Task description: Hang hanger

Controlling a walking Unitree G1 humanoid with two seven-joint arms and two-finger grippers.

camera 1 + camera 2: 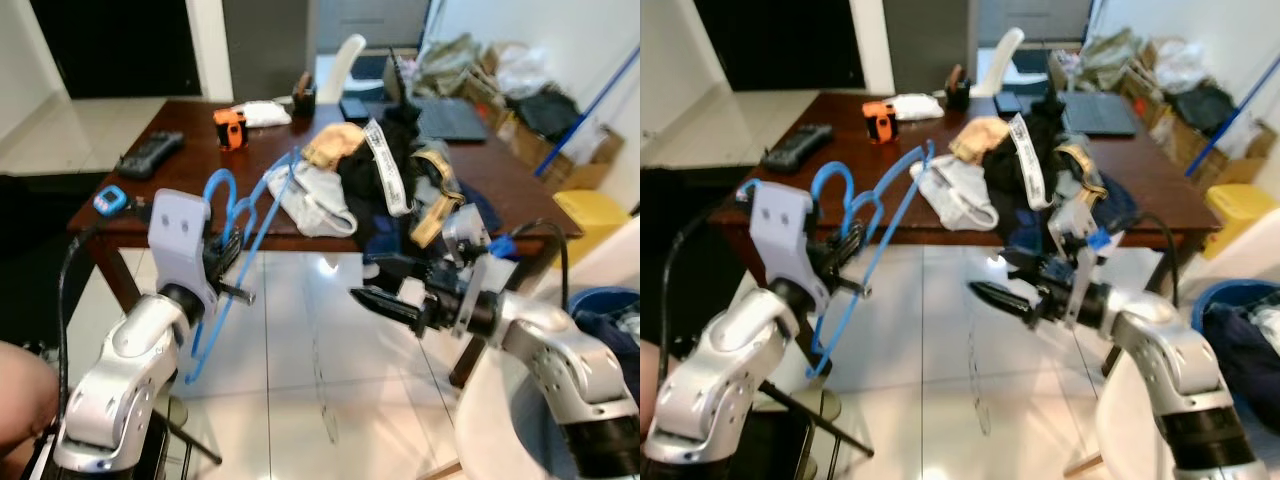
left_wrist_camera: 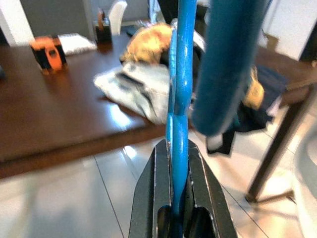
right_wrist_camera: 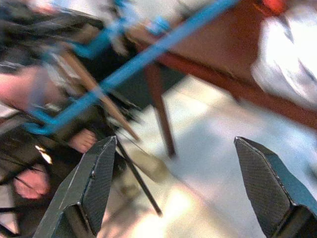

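While its left gripper (image 2: pixel 179 208) clamps a blue hanger (image 1: pixel 240 250) upright at left of frame, clear of the clothes (image 1: pixel 390 175) heaped on the table (image 1: pixel 180 190), the robot's right gripper (image 3: pixel 173 183) waits wide open and empty at centre right, seemingly ready to assist.

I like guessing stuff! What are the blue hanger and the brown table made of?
The blue hanger looks like plastic: smooth, thin, evenly coloured bars, pinched in the left gripper. The table seems to be dark varnished wood; its glossy top reflects light.
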